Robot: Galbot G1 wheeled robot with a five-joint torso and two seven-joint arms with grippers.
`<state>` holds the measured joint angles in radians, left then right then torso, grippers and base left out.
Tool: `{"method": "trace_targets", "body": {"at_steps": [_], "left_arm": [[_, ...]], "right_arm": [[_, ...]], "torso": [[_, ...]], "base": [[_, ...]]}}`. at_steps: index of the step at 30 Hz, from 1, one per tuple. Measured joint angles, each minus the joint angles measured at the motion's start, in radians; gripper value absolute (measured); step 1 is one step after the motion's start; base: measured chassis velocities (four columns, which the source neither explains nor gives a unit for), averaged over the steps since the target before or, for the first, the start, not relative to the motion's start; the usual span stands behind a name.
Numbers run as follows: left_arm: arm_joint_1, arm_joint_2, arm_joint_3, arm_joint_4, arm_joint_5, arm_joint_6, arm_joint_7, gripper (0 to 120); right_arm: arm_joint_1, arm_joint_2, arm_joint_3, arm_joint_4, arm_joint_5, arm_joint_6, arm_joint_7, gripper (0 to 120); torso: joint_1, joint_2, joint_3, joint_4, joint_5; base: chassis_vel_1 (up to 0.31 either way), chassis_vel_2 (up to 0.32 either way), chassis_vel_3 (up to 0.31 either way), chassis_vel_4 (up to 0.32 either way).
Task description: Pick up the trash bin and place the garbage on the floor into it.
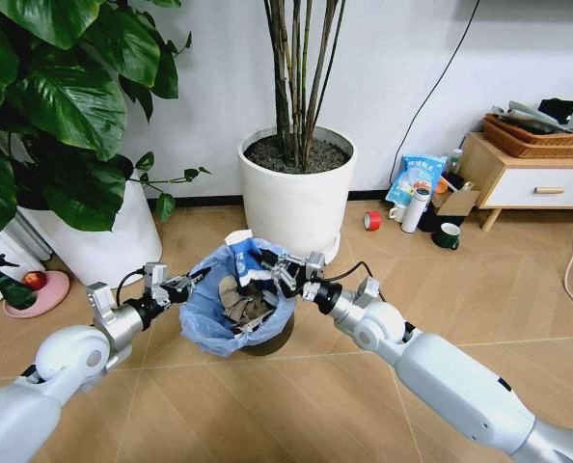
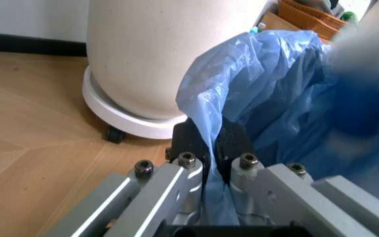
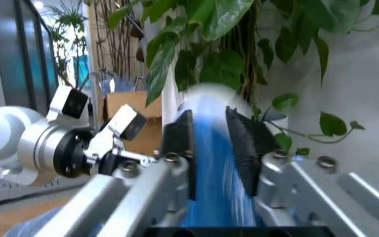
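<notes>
Nearest the robot, both arms reach forward over the floor (image 1: 296,386) and meet at the trash bin (image 1: 236,309), which sits centred between them, just in front of a large white plant pot (image 1: 297,193). The left gripper (image 1: 192,283) has its jaws clenched on the bag's rim at the bin's left side; the left wrist view shows the light-blue plastic (image 2: 255,94) pinched between the two dark pads (image 2: 232,143). The right gripper (image 1: 272,267) is opening over the bin, its jaws parting around a blue-and-white item in the right wrist view, where the left gripper (image 3: 120,148) also appears farther off.

Inside the bin, the head view shows crumpled brown and white garbage (image 1: 240,301); the wrist views do not reach into it.

The left wrist view reveals that the pot beside the bin stands on a white wheeled base (image 2: 127,118) with a small black caster (image 2: 115,134).

Open floor lies to the right of the bin. Beyond, near the wall, stand a red tape roll (image 1: 371,221), a white bottle (image 1: 416,209), a dark mug (image 1: 447,235) and a blue-white bag (image 1: 417,178) whose printing is too small to read, beside a low wooden cabinet (image 1: 528,178). At far left a second white pot (image 1: 98,241) holds a broad-leaved plant (image 1: 65,106).
</notes>
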<state>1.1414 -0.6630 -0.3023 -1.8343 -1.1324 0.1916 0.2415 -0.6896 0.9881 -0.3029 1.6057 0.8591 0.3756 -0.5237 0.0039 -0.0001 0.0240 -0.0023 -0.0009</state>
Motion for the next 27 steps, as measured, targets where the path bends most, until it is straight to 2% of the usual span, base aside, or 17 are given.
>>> {"method": "trace_targets", "body": {"at_steps": [4, 5, 6, 10, 12, 13, 15, 17, 18, 19, 21, 22, 25, 27], "left_arm": [[0.0, 0.0, -0.004, 0.0, 0.002, 0.003, -0.002, 0], [0.0, 0.0, -0.004, 0.0, 0.002, 0.003, -0.002, 0], [0.001, 0.0, -0.006, 0.0, 0.002, 0.004, -0.004, 0], [0.023, 0.002, -0.029, -0.011, 0.004, 0.008, -0.015, 0], [0.054, 0.008, -0.054, -0.024, 0.007, 0.009, -0.015, 0], [0.054, 0.008, -0.054, -0.024, 0.007, 0.009, -0.015, 0], [0.097, 0.011, -0.095, -0.042, 0.013, 0.009, -0.008, 0], [0.127, 0.011, -0.129, -0.058, 0.014, 0.009, -0.003, 0], [0.127, 0.011, -0.129, -0.058, 0.014, 0.009, -0.003, 0], [0.145, 0.012, -0.147, -0.064, 0.016, 0.009, 0.002, 0], [0.162, 0.013, -0.166, -0.071, 0.017, 0.009, 0.007, 0], [0.162, 0.013, -0.166, -0.071, 0.017, 0.009, 0.007, 0], [0.178, 0.013, -0.186, -0.079, 0.018, 0.009, 0.01, 0], [0.181, 0.012, -0.189, -0.081, 0.018, 0.009, 0.01, 0]], "right_arm": [[-0.002, -0.012, -0.004, 0.006, -0.007, -0.007, 0.006, 41], [-0.002, -0.012, -0.004, 0.006, -0.007, -0.007, 0.006, 41], [-0.005, -0.013, -0.001, 0.015, -0.006, -0.007, 0.016, 47], [-0.038, -0.017, 0.042, 0.059, -0.031, -0.02, 0.125, 59], [-0.083, -0.029, 0.112, 0.079, -0.083, -0.066, 0.253, 68], [-0.083, -0.029, 0.112, 0.079, -0.083, -0.066, 0.253, 68], [-0.166, -0.051, 0.228, 0.073, -0.136, -0.151, 0.457, 78], [-0.262, -0.066, 0.339, 0.043, -0.17, -0.196, 0.567, 86], [-0.262, -0.066, 0.339, 0.043, -0.17, -0.196, 0.567, 86], [-0.328, -0.069, 0.409, 0.019, -0.191, -0.211, 0.613, 93], [-0.406, -0.063, 0.481, -0.017, -0.219, -0.23, 0.665, 98], [-0.406, -0.063, 0.481, -0.017, -0.219, -0.23, 0.665, 98], [-0.506, -0.017, 0.588, -0.122, -0.28, -0.248, 0.719, 100], [-0.52, 0.0, 0.614, -0.16, -0.296, -0.249, 0.724, 100]], "torso": [[0.0, 0.0, 0.0, 0.0, 0.0], [0.0, 0.0, 0.0, 0.0, 0.0], [0.0, 0.0, 0.0, 0.0, 0.0001], [0.0, 0.0, 0.0, 0.0, 0.0], [0.0, 0.0, 0.0, 0.0004, 0.0003], [0.0, 0.0, 0.0, 0.0004, 0.0003], [0.0, 0.0, 0.0, 0.0008, 0.0001], [0.0, 0.0, 0.0, -0.0002, 0.0005], [0.0, 0.0, 0.0, -0.0002, 0.0005], [0.0, 0.0, 0.0, -0.0003, 0.0006], [0.0, 0.0, 0.0, -0.0009, -0.0001], [0.0, 0.0, 0.0, -0.0009, -0.0001], [0.0, 0.0, 0.0, -0.0002, 0.0007], [0.0, 0.0, 0.0, -0.0003, 0.0004]], "base": [[0.0, 0.0, 0.0, 0.0], [0.0, 0.0, 0.0, 0.0], [0.0, 0.0, 0.0, 0.0], [0.0, 0.0, 0.0, 0.0], [0.0, 0.0, 0.0, 0.0], [0.0, 0.0, 0.0, 0.0], [0.0, 0.0, 0.0, 0.0], [0.0, 0.0, 0.0, 0.0], [0.0, 0.0, 0.0, 0.0], [0.0, 0.0, 0.0, 0.0], [0.0, 0.0, 0.0, 0.0], [0.0, 0.0, 0.0, 0.0], [0.0, 0.0, 0.0, 0.0], [0.0, 0.0, 0.0, 0.0]]}}
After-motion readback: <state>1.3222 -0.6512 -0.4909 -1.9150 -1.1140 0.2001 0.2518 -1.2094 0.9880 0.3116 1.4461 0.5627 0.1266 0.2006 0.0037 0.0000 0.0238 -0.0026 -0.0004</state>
